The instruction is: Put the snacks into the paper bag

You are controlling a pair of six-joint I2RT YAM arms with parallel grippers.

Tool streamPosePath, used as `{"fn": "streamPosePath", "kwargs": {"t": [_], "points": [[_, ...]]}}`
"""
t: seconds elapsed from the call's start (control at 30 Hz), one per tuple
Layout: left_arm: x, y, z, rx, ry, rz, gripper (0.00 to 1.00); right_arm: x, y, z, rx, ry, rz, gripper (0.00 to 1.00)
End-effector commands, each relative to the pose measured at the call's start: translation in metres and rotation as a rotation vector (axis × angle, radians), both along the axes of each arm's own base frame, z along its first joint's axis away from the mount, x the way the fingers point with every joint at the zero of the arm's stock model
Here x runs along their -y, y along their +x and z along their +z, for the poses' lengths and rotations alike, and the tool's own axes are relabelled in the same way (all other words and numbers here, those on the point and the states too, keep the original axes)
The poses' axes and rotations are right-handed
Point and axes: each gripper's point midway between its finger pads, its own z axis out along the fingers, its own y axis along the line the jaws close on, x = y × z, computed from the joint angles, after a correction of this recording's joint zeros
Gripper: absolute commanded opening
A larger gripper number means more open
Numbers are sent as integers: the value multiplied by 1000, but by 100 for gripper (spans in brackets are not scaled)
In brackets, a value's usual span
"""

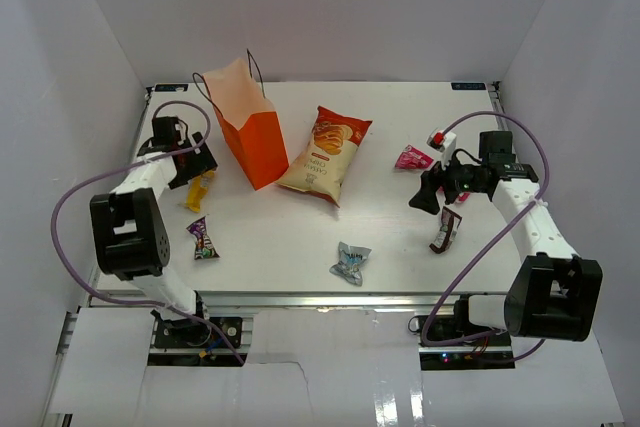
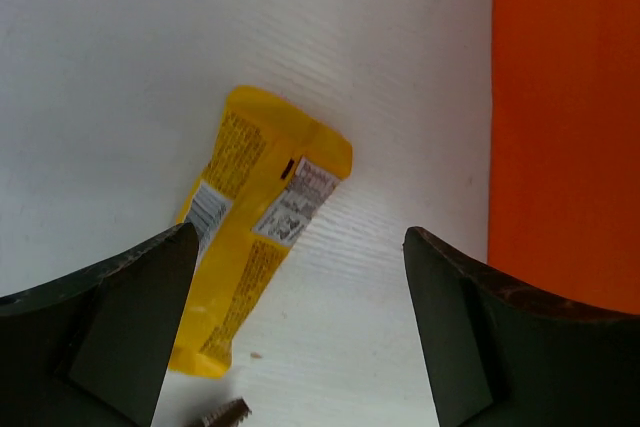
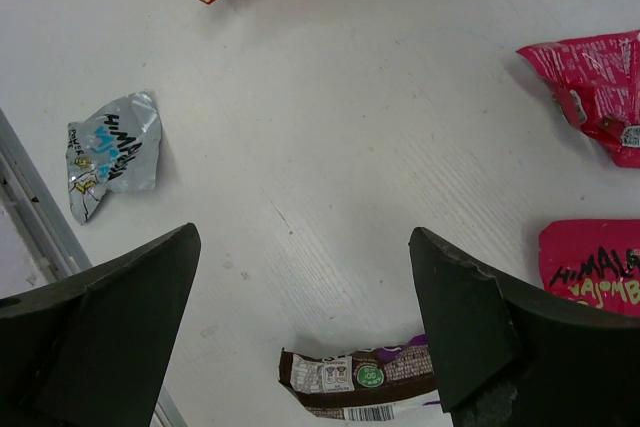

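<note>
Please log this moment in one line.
left fingers open over yellow packet | right fingers open near brown packet | paper bag upright | no snack held

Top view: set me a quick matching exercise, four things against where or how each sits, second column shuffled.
1. paper bag
2. chip bag
3. silver packet
4. yellow packet

A. alone near the front edge, in the middle
B. lying just left of the paper bag
C. standing upright, mouth open
D. lying flat, just right of the paper bag

Pairs: 1-C, 2-D, 3-A, 4-B.
</note>
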Motion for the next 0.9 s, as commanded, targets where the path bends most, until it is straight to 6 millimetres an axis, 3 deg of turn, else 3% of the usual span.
{"fn": "streamPosePath", "kwargs": {"t": [0.0, 0.1, 0.27, 0.47, 0.57, 0.63, 0.73, 0.87], "points": [[-6, 21, 9, 15, 53, -63, 94, -6, 0, 11, 58, 30, 72, 91], [-16, 20, -13, -57, 106, -74, 89, -2, 4, 7, 51, 16, 63, 91], [-16, 14, -31, -106, 124, -124, 79, 1, 7, 2, 30, 19, 49, 91], [-19, -2, -43, -149, 154, -101, 72, 2, 15, 6, 19, 28, 35, 92], [-22, -11, -49, -176, 165, -71, 61, 3, 19, 8, 25, 30, 33, 92], [-24, -13, -49, -177, 165, -49, 46, 3, 21, 11, 30, 31, 34, 92], [-23, -13, -38, -146, 153, -17, 33, 3, 22, 14, 34, 33, 32, 92], [-24, -10, -6, -65, 147, 28, 26, 2, 20, 17, 39, 38, 32, 92]]}}
